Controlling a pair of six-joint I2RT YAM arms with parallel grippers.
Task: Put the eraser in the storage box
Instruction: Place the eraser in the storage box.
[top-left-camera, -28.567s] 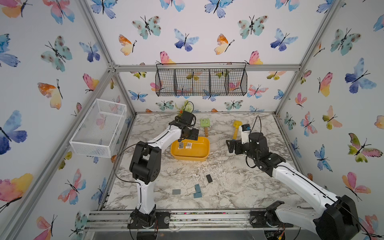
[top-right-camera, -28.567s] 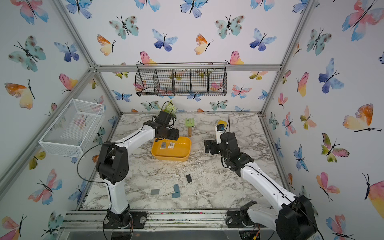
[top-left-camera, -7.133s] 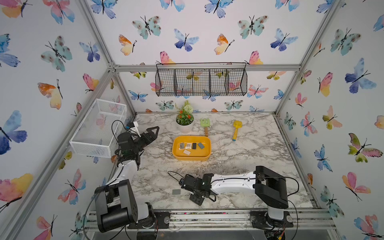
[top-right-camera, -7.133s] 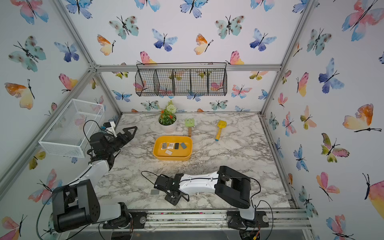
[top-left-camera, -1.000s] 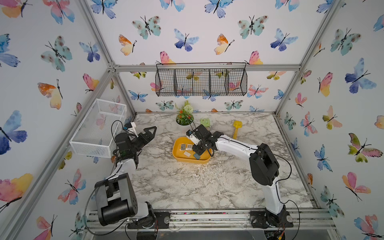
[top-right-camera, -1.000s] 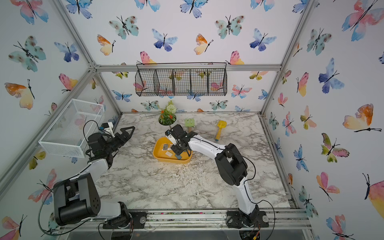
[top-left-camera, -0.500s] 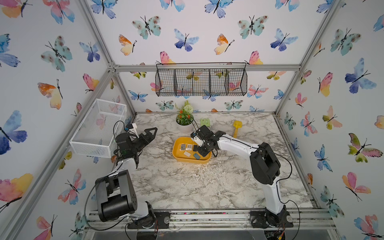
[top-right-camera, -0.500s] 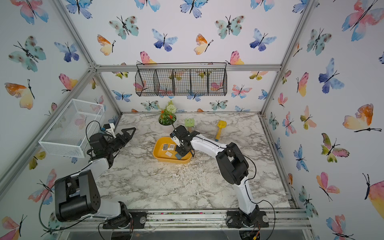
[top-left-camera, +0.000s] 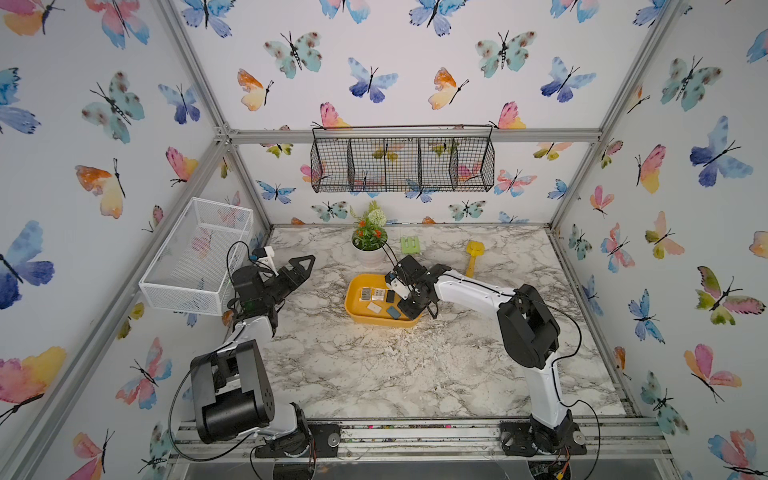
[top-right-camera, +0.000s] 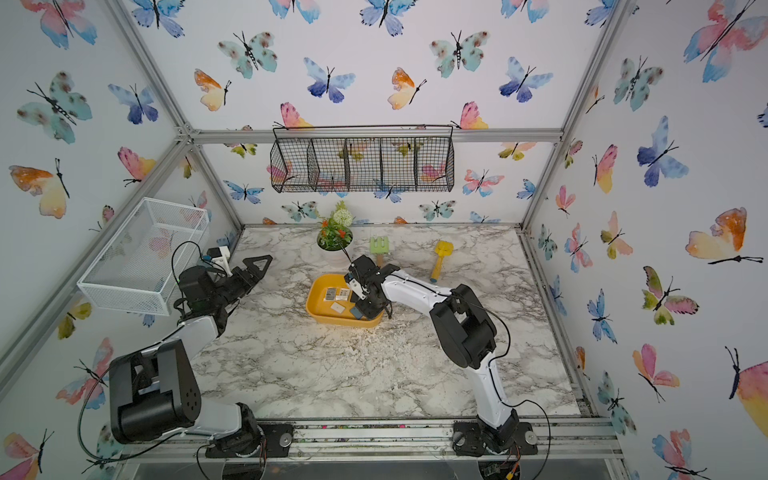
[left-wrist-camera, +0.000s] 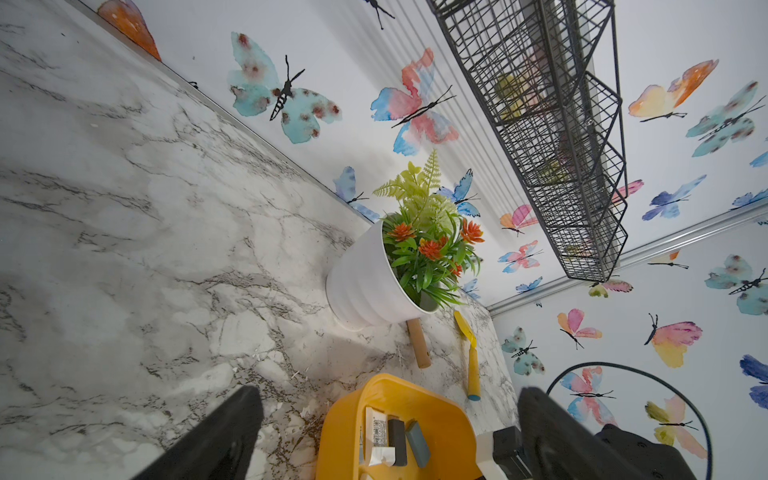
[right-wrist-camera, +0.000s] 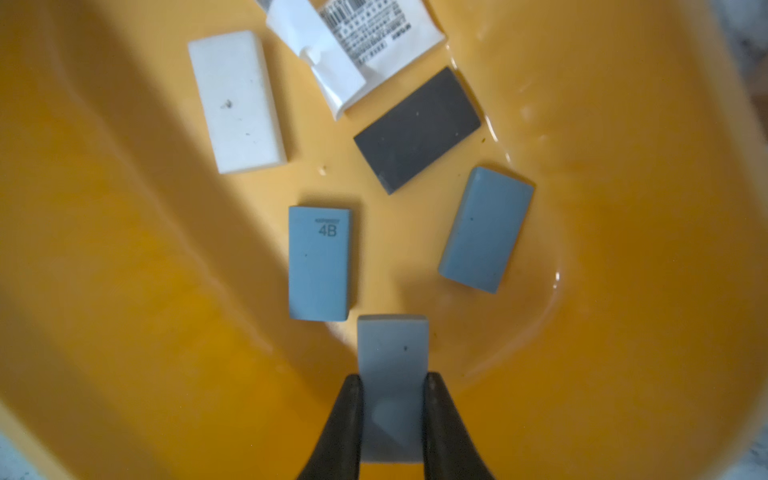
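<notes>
Top view: right gripper (top-left-camera: 406, 309) is hanging over the shallow yellow plastic storage box (top-left-camera: 353, 309) at frame centre. Left gripper (top-left-camera: 302, 266), left of centre, is standing spread wide and empty.
Left wrist: fingers (left-wrist-camera: 232, 419) are showing wide apart.
Right wrist: right gripper is clamping a small grey-blue rectangular eraser (right-wrist-camera: 392, 353) inside the box, near loose erasers (right-wrist-camera: 319, 264).

R gripper (right-wrist-camera: 392, 419) pinching grey eraser (right-wrist-camera: 392, 365) over yellow storage box (right-wrist-camera: 124, 291) w/ other erasers.
</notes>
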